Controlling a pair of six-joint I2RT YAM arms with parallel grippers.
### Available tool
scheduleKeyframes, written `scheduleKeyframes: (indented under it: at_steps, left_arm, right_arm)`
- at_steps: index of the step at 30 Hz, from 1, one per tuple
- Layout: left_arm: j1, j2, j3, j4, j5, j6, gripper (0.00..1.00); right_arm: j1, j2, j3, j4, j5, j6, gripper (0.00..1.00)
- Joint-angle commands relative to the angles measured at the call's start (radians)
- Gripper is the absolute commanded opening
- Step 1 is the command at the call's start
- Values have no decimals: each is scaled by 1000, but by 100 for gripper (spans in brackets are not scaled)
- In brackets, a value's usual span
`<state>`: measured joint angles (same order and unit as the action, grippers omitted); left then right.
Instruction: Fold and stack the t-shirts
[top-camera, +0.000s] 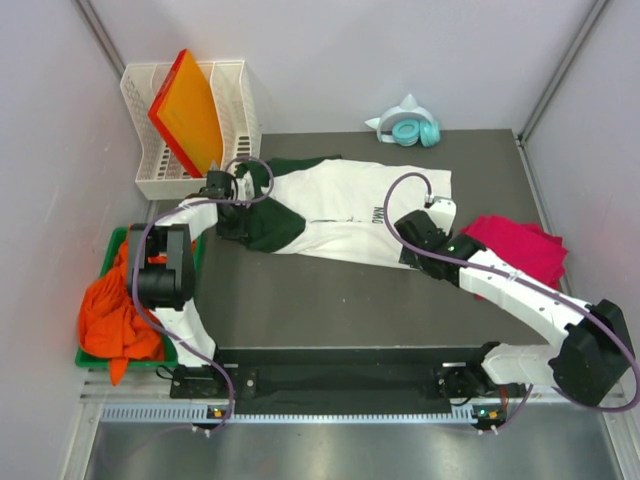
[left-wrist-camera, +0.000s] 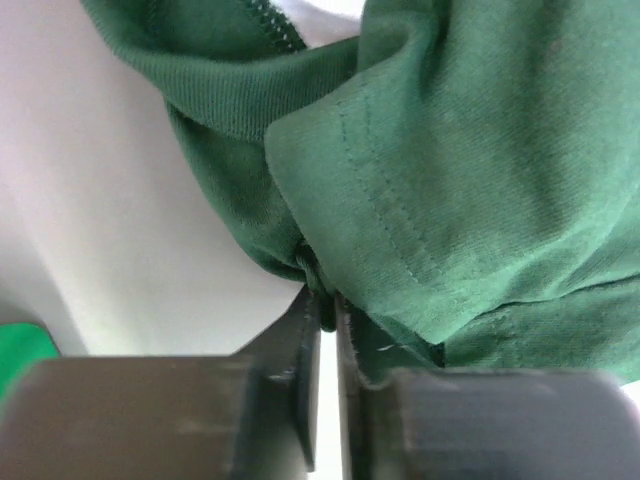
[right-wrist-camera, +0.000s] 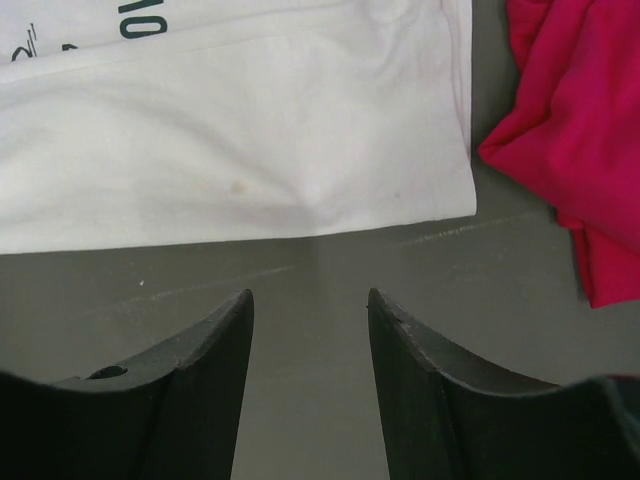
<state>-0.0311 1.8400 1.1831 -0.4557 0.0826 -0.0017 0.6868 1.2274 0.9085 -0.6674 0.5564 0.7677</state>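
Note:
A white t-shirt (top-camera: 350, 215) with dark green sleeves lies spread across the far half of the dark table (top-camera: 330, 310). My left gripper (top-camera: 232, 200) is at its left end, shut on the green sleeve (left-wrist-camera: 470, 170), whose bunched cloth is pinched between the fingertips (left-wrist-camera: 312, 305). My right gripper (top-camera: 412, 250) stands open just off the shirt's near right hem (right-wrist-camera: 300, 195), with bare table between its fingers (right-wrist-camera: 225, 350). A crumpled pink t-shirt (top-camera: 520, 248) lies at the right edge, also visible in the right wrist view (right-wrist-camera: 580, 130). An orange shirt (top-camera: 115, 310) fills the green bin (top-camera: 120, 240).
A white rack (top-camera: 190, 130) holding an orange board (top-camera: 188, 112) stands at the back left. Teal cat-ear headphones (top-camera: 408, 128) rest behind the table's far edge. Walls close in on both sides.

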Motion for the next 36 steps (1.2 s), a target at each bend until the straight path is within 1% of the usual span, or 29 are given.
scheduleKeyframes:
  at_steps: [1, 4, 7, 10, 14, 19, 23, 30, 36]
  left_arm:
    - [16, 21, -5, 3, -41, 23, 0]
    - [16, -2, -22, -17, -24, 29, 0]
    - [16, -28, -31, -40, -3, 39, 0]
    - [14, -61, -39, -63, 11, 49, 0]
    - [14, -100, -43, -89, 22, 66, 0]
    - [14, -139, -46, -113, 39, 78, 0]
    - [14, -171, -56, -132, 43, 94, 0]
    - [14, -193, -74, -147, 52, 108, 0]
    - [14, -173, -76, -161, 66, 108, 0]
  right_arm:
    - [16, 17, 3, 23, 37, 25, 50]
    - [17, 44, -23, 51, 42, 48, 51]
    - [16, 102, -65, 92, -1, 99, 55]
    - [13, 162, -95, 136, -10, 140, 58]
    - [-26, 269, -68, 169, -19, 150, 58]
    - [-52, 349, -14, 192, -12, 136, 58]
    - [-67, 369, -13, 206, -7, 146, 57]
    - [-87, 343, -33, 223, 2, 160, 58]
    - [-115, 406, -10, 209, 4, 147, 57]
